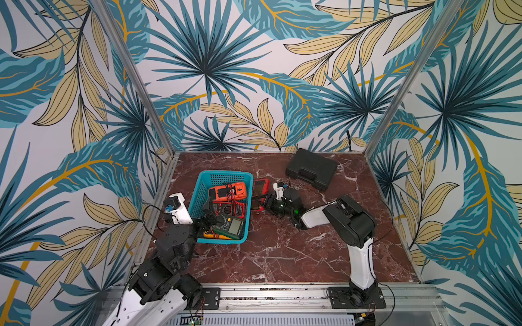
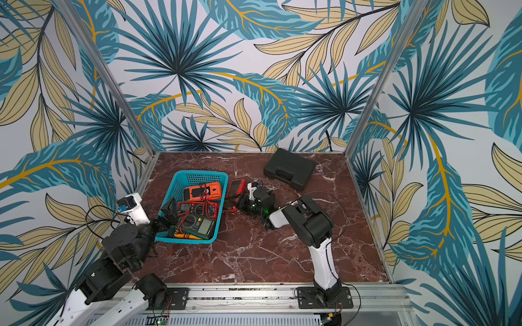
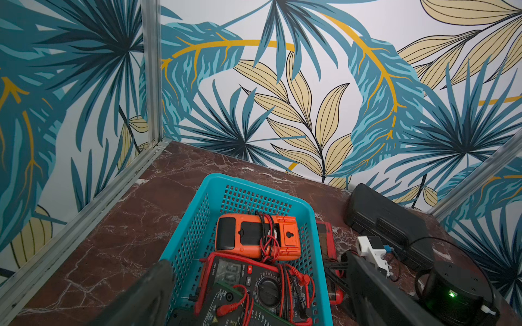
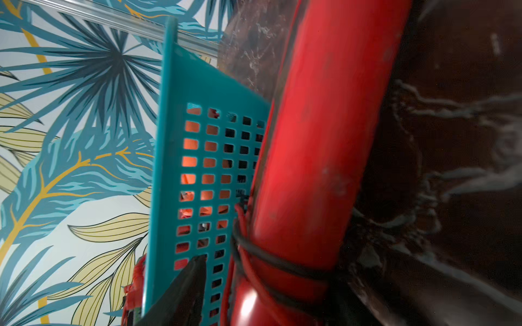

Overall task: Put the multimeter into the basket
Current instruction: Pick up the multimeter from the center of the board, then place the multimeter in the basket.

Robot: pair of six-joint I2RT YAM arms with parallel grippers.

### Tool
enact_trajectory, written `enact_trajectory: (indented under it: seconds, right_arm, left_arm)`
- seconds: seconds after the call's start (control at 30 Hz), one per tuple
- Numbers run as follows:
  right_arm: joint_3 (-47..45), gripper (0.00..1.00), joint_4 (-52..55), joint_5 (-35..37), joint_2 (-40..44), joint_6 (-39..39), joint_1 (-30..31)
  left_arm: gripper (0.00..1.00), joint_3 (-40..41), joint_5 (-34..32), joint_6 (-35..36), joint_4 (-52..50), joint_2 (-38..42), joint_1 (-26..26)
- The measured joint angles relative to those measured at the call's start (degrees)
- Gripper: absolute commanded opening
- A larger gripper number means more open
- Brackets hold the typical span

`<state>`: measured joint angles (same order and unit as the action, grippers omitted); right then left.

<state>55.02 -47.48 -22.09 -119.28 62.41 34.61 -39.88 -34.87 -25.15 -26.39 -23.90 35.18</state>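
Right wrist view — red multimeter (image 4: 324, 141) outside the basket (image 4: 175, 84), just beside its wall.
Stiff, smooth-cased and probably hefty, with leads wound round it; I'd grip across the narrow body. My right gripper (image 4: 282, 268) straddles it — clamped or not, I cannot tell. My left gripper (image 3: 258, 258) hangs spread wide over the crowded basket, so the rim leaves little room.

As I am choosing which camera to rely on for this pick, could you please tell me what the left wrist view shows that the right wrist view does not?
Only the left wrist view: the orange meter, red-framed meter and green meter lying inside the basket, plus the black case. Only the right wrist view: the leads wrapped round the red multimeter. Both: the basket's perforated wall, the red multimeter just outside it, and the marble table.
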Motion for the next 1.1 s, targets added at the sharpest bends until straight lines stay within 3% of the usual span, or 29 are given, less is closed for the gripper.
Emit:
enact_trajectory:
  seconds: [0.3,0.6,0.87,1.0,1.1]
  right_arm:
    - [2.9,0.21,11.7,2.4,2.1,-5.4,0.4]
    - [3.1,0.0,38.3,11.6,17.4,-21.0,0.6]
    - [16.2,0.0,64.6,15.4,25.9,-41.2,0.5]
    - [26.7,0.0,74.4,10.8,25.6,-51.4,0.5]
    - [35.4,0.0,80.4,3.5,23.7,-58.8,0.3]
  left_arm:
    - [1.0,0.0,0.0,0.0,0.0,0.0,0.0]
    - [1.0,0.0,-0.7,0.0,-0.4,0.3,0.0]
    - [1.0,0.0,-1.2,0.0,-1.6,1.9,0.0]
    - [1.0,0.0,-1.4,0.0,-1.7,2.7,0.0]
    - [1.0,0.0,-1.3,0.0,-1.8,2.7,0.0]
